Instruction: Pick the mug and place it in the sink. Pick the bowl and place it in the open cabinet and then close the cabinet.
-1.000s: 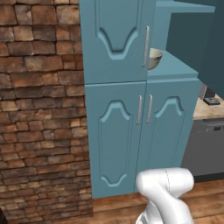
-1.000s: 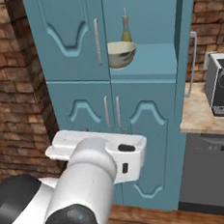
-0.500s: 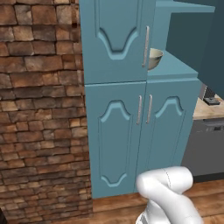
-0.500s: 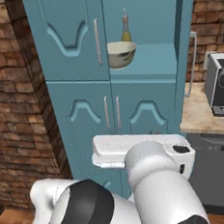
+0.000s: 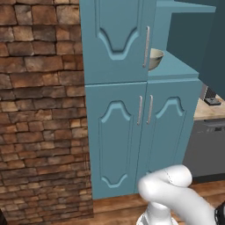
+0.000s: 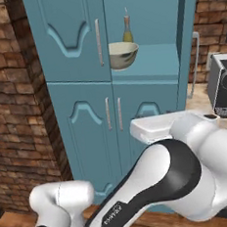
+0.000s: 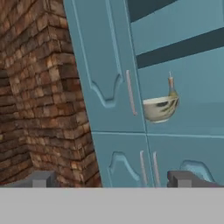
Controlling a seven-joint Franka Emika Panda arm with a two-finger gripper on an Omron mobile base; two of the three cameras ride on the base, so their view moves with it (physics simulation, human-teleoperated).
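The tall teal cabinet (image 5: 118,127) (image 6: 76,114) (image 7: 105,57) stands ahead with its upper left door shut and its upper right door (image 5: 206,44) swung open. The bowl (image 5: 155,58) (image 6: 123,54) (image 7: 159,108) rests on the shelf inside the open compartment, just right of the shut door's silver handle. My gripper (image 7: 113,179) is open and empty. It stands well back from the cabinet and points at it, with the bowl up and to the right of its fingertips in the hand view. The mug and the sink are out of view.
A slim yellow-green bottle (image 6: 127,31) (image 7: 172,89) stands behind the bowl on the same shelf. A brick wall (image 5: 39,110) flanks the cabinet's left. To the right are a beige counter (image 5: 211,110) with a coffee machine (image 6: 223,85) and a grey dishwasher front (image 5: 204,149).
My arm has swung to the right and forward across the right base view. The bowl, the bottle and the cabinet doors have stayed put.
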